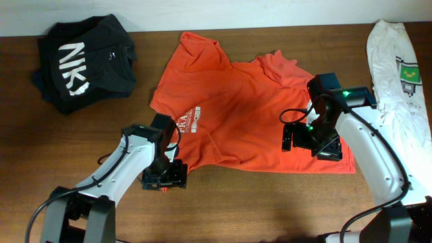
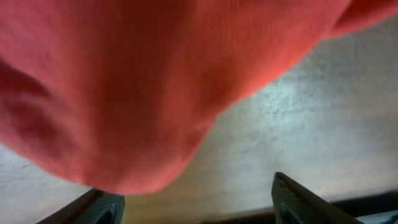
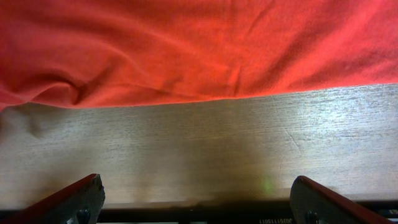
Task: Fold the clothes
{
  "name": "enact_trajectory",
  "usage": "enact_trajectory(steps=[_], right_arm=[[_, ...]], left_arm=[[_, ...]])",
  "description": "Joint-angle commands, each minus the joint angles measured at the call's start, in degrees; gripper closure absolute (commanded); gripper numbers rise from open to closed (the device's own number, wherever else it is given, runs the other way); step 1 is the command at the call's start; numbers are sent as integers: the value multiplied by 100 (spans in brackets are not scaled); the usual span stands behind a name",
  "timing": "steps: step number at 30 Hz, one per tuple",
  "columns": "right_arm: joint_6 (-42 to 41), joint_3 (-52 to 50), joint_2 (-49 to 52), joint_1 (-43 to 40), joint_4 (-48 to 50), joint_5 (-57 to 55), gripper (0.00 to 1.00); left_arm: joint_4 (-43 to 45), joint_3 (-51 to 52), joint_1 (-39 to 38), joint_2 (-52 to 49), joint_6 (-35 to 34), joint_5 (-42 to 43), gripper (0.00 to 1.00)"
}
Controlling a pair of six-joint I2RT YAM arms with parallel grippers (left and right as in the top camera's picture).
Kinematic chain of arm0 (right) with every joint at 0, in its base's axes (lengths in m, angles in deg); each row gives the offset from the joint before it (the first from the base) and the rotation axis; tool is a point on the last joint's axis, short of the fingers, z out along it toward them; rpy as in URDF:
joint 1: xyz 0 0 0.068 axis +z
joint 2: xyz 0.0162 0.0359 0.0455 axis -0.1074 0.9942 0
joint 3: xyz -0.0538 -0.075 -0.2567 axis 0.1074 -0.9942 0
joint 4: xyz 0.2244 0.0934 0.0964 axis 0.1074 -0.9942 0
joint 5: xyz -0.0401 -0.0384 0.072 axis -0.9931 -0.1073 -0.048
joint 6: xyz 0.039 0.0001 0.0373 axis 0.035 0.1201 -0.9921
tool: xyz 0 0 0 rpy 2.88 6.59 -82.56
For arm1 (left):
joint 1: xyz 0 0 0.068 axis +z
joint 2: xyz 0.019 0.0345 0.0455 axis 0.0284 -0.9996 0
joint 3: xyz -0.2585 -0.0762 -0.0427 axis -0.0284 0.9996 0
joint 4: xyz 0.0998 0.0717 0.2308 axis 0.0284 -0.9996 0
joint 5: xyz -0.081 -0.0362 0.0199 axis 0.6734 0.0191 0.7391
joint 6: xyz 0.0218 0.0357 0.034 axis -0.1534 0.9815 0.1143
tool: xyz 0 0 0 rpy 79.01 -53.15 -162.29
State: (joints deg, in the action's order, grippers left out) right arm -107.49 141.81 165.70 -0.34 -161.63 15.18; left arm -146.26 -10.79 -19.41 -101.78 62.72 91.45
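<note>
Your left claw (image 2: pixel 186 194) is spread wide: its two fingers (image 2: pixel 102 208) stand far apart at the bottom of the left wrist view, low over the wood, and pinch nothing. A rounded lobe of the shirt (image 2: pixel 137 87) hangs just ahead of them, nearest the left finger. Your right claw (image 3: pixel 196 190) is spread just as wide, with bare tabletop (image 3: pixel 205 149) between its fingers (image 3: pixel 74 199) and the shirt's edge lying straight across a little beyond them. From overhead, the left claw (image 1: pixel 164 177) sits at the shirt's near-left edge, just beside the white lettering (image 1: pixel 192 125), and the right claw (image 1: pixel 317 143) is at its near-right corner. The shirt (image 1: pixel 236 115) lies opened out and lettering-up in the middle of the tabletop (image 1: pixel 236 209), reaching toward the far edge, with some rumples. A black tee (image 1: pixel 84 61) is bunched at the far-left corner, and a white garment (image 1: pixel 398 67) runs along the right edge.
</note>
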Motion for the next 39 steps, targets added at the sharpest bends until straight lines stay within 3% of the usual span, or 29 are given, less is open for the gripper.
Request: enact_trajectory(steps=[1, 3, 4, 7, 8, 14, 15, 16, 17, 18, 22, 28, 31, 35, 39], right_arm=[[-90, -35, -107, 55, -15, 22, 1], [-90, -35, -107, 55, -15, -2, 1], [-90, -35, -107, 55, -13, -9, 1], [-90, -46, -107, 55, -13, -11, 1], [-90, -72, -107, 55, -13, -11, 1], [-90, -260, -105, 55, 70, -13, 1], [-90, -258, -105, 55, 70, -11, 1], [-90, -258, -105, 55, 68, -11, 1], [-90, -260, -105, 55, 59, -11, 1], [-87, -260, -105, 55, 42, -13, 1], [-87, -260, -105, 55, 28, -13, 1], [-42, -260, -105, 55, 39, -13, 1], [-35, -260, -105, 55, 57, -15, 1], [0, -260, -105, 55, 105, -13, 1], [0, -260, -101, 55, 162, -13, 1]], left_arm=[[103, 52, -7, 24, -310, -197, 27], [103, 52, -7, 24, -308, -260, 27], [103, 52, -7, 24, -308, -308, 36], [103, 50, -7, 24, -308, -354, 94], [52, 20, -7, 24, -308, -350, 100], [-1464, -1650, -7, 24, -203, 15, 100], [-1222, -1895, -7, 24, -39, -7, 96], [-857, -1928, -7, 24, 0, -11, 73], [-549, -1915, -7, 4, -2, -11, 38], [-404, -1895, -7, -15, -2, -11, 21], [-485, -1825, -7, -48, -4, -566, 20], [-1851, -1720, -7, -48, -162, -957, 20], [-1759, -1233, -7, -48, -179, -955, 20], [-901, -350, -7, -46, -173, -839, 21], [-516, -330, -315, -17, -131, -717, 23]])
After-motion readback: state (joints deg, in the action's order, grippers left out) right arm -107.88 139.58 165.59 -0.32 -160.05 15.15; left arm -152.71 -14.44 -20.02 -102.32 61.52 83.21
